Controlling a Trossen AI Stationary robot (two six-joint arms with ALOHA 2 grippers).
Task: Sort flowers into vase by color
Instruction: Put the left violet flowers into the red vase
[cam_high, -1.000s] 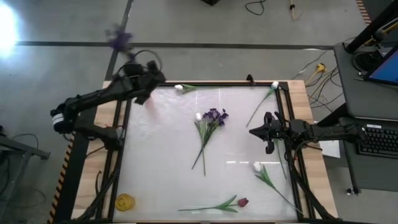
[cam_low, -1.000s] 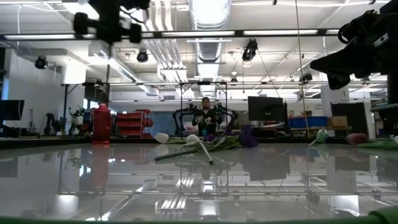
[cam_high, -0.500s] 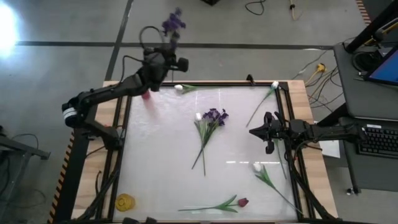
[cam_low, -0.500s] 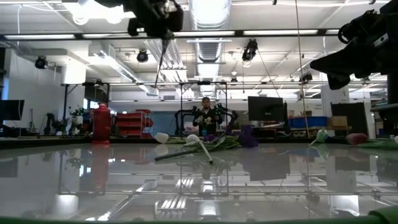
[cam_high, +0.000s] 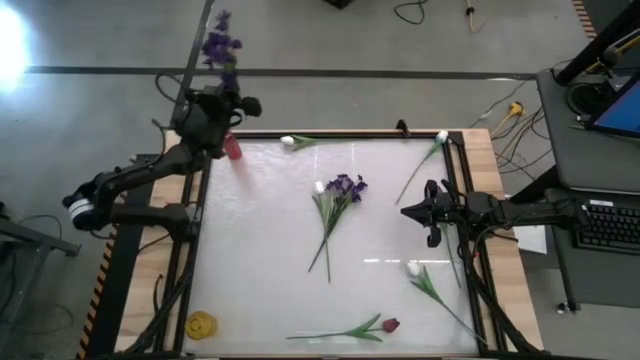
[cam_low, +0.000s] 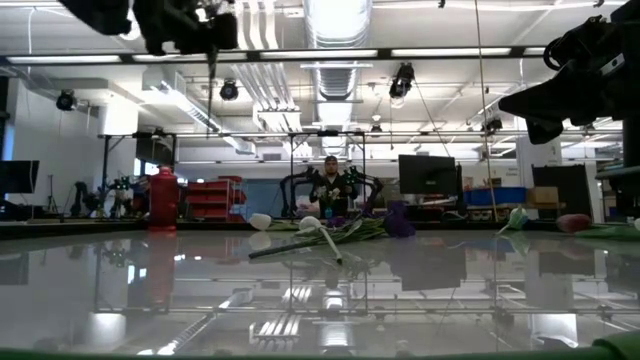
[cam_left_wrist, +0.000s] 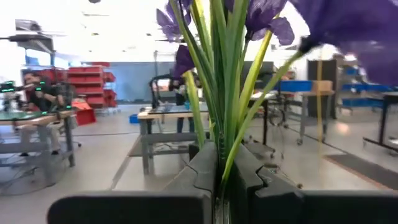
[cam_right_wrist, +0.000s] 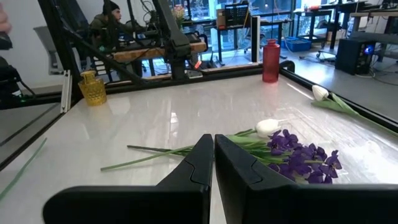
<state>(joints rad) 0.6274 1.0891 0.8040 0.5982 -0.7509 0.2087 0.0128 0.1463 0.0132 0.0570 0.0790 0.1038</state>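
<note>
purple blossoms (cam_left_wrist: 186, 59) rise on green stems pinched in the left end effector (cam_high: 212, 107), lifted over the bench's far-left corner beside the red vase (cam_high: 232, 147), likely for dropping in. right end effector (cam_high: 412, 211) waits closed, empty, near the right edge.

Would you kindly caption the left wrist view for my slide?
Left gripper shut on purple flowers, green stems upright between its fingers.
</note>
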